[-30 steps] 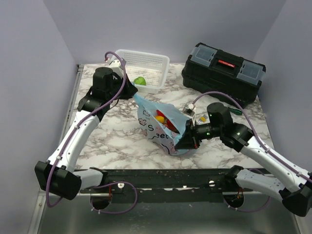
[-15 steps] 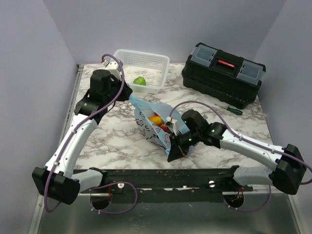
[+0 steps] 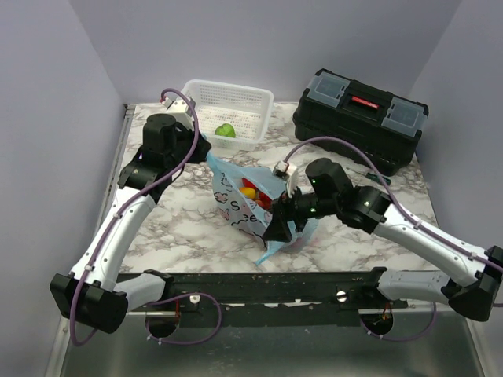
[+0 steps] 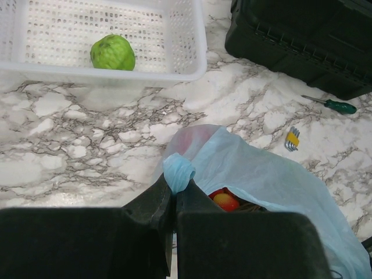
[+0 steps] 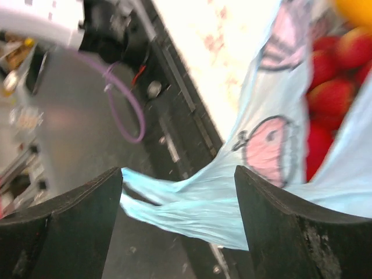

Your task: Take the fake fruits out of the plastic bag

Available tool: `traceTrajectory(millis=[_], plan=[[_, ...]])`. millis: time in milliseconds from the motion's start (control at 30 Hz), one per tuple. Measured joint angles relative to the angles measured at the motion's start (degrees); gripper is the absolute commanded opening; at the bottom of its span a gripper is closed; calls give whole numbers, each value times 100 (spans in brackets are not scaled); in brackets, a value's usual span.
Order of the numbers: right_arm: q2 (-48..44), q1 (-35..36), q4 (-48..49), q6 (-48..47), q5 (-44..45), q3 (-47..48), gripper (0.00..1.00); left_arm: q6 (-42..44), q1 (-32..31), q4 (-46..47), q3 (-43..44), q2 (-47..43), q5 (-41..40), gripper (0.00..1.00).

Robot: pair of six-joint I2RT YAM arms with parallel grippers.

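**Right wrist: right gripper [image 5: 179, 174] spread wide at plastic bag [image 5: 273, 145]**

Bag's handle strip crosses between its parted fingers, lower centre; red fake fruits [image 5: 325, 87] inside, upper right. Farther back, left gripper [image 4: 174, 200] clamps another handle tight.

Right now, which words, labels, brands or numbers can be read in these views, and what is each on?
"Se": dark letters on the thin light-blue plastic bag; the rest of the word is lost in folds.
Small red label on the black plastic toolbox: too small to read.
Nothing else is legible.
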Motion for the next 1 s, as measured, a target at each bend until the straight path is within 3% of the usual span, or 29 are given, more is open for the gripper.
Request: traceTrajectory(millis=[300,400,467,667,800,933,1000], plan=[[-17,2,-310,-214,2907,1287,87,-26,0,59,-22,22,46,0],[442,0,-291,-216,3604,1617,76,-26,0,98,-44,22,46,0],[844,0,-291,-256,3797,1803,70,-28,0,111,-48,20,55,0],[1974,2,-262,-308,3687,2015,66,-72,0,162,-74,7,177,0],[2260,4,-251,-289,3882,1867,47,-122,0,201,-74,7,275,0],[2223,2,-140,-229,4214,1526,10,-181,0,245,-79,7,415,0],[2164,2,-59,-173,4299,1362,1,-208,-7,247,-81,7,472,0]])
